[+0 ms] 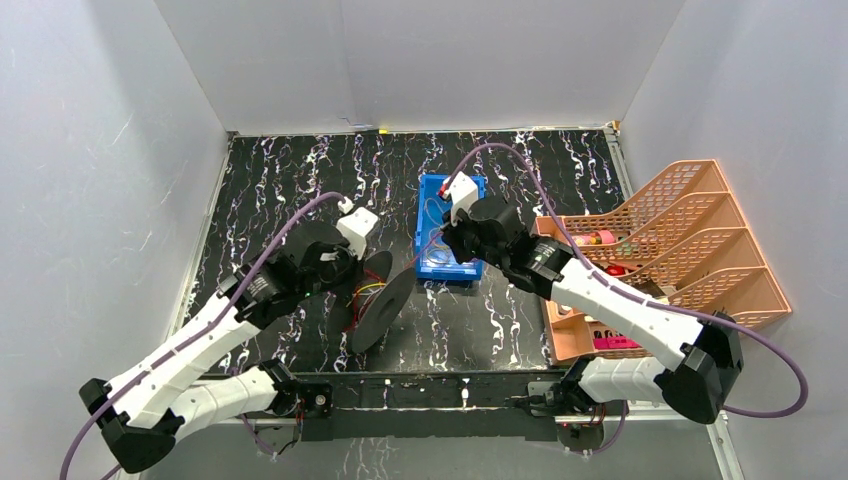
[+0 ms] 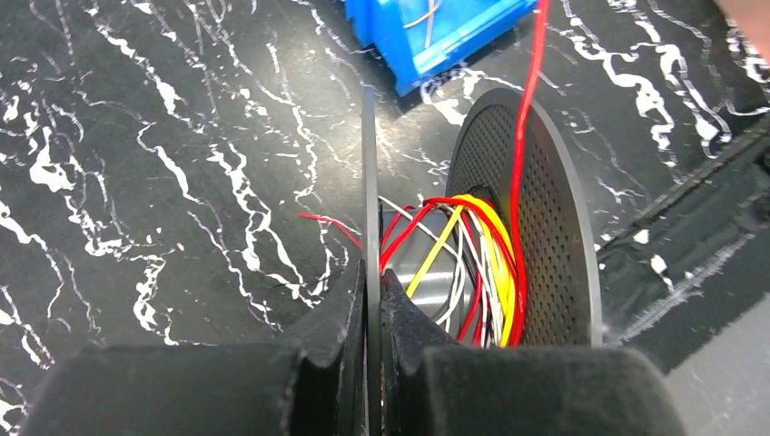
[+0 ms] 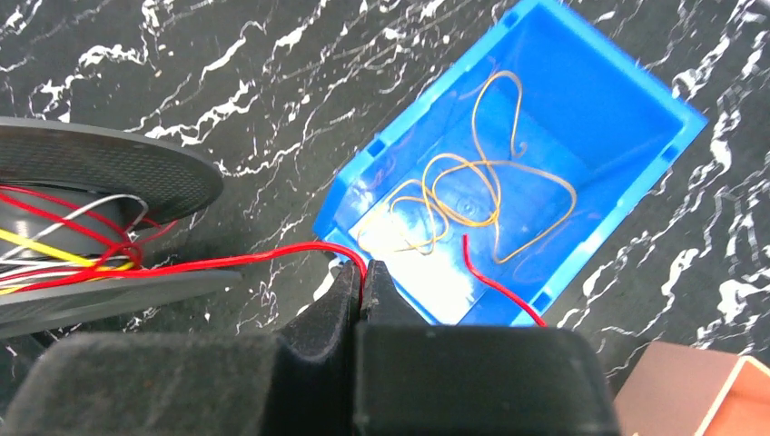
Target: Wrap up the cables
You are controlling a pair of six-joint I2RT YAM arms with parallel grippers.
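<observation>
The red cable (image 3: 245, 262) looks limp and light, sensibly pinched mid-run by the right tool (image 3: 363, 277); the left tool (image 2: 369, 272) clamps the spool flange (image 2: 369, 173).

- We see the left claw (image 1: 345, 274) against a black spool (image 1: 388, 300), which it holds up above the marbled tabletop (image 1: 280, 180).
- Red and yellow cables (image 1: 368, 292) show between its discs — thin and hard to follow.
- The right claw (image 1: 446, 240) hangs over a blue bin (image 1: 436, 186).
- An orange rack (image 1: 690, 235) stands at the right.
</observation>
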